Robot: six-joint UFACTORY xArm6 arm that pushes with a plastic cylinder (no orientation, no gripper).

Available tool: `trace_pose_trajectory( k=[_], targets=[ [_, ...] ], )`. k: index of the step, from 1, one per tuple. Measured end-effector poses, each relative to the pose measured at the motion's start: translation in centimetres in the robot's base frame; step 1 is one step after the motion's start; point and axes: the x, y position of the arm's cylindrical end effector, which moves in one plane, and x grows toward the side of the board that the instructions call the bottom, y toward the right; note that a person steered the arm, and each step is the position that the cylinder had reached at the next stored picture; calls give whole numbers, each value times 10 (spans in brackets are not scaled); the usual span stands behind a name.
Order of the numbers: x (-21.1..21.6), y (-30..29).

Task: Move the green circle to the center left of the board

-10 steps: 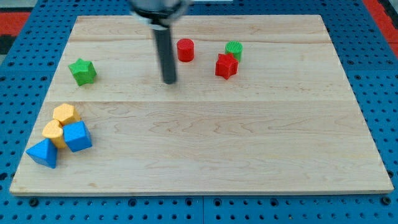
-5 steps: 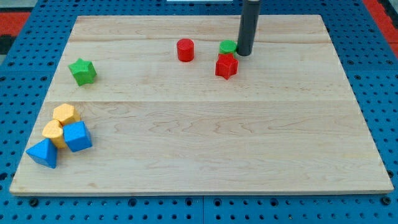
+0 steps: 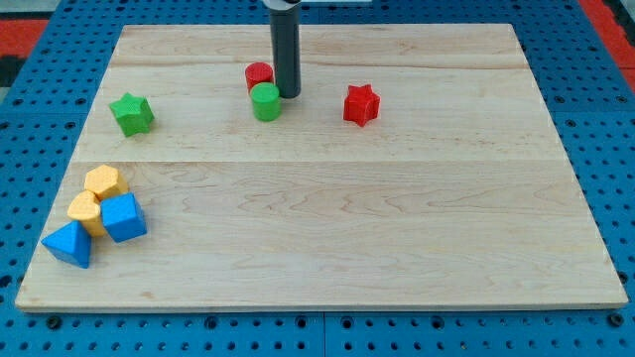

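The straight dark rod shows along its whole length, up to the light-coloured mount at the view's top edge; my tip (image 3: 288, 94) rests on the pale wooden worktop (image 3: 397, 228). The arm carries no end effector that opens or shuts — just this rod, which holds nothing. The tip stands just to the view's right of the small green circle block (image 3: 265, 101), touching or very nearly touching it; the pictures do not settle which. Directly above the green circle, the small red cylinder block (image 3: 259, 74) is partly hidden by it and by the rod, and appears to touch the green circle.

The green circle lies in the upper middle of the worktop, a little left of centre. To the view's right, well apart, sits the red star-shaped block (image 3: 361, 104). Far to the view's left, near the worktop's left edge, is the green star-shaped block (image 3: 131, 113). In the lower left corner four blocks huddle together: two yellow blocks (image 3: 102, 181) (image 3: 85, 209) with rounded, faceted tops whose exact shapes are hard to make out, a blue cube-like block (image 3: 123, 217) and a blue wedge-shaped block (image 3: 68, 244).

The worktop shows light wood grain with faint plank seams. Its middle, right side and lower half lie open — the stretch between the green circle and the green star is clear.
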Motion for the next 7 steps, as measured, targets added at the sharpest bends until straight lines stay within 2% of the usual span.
trace_pose_trajectory(
  k=[2,3,5,6,7],
  targets=[
    [51,-13],
    [51,-41],
    [21,-107],
    [19,-115],
    [-5,-100]
  ],
)
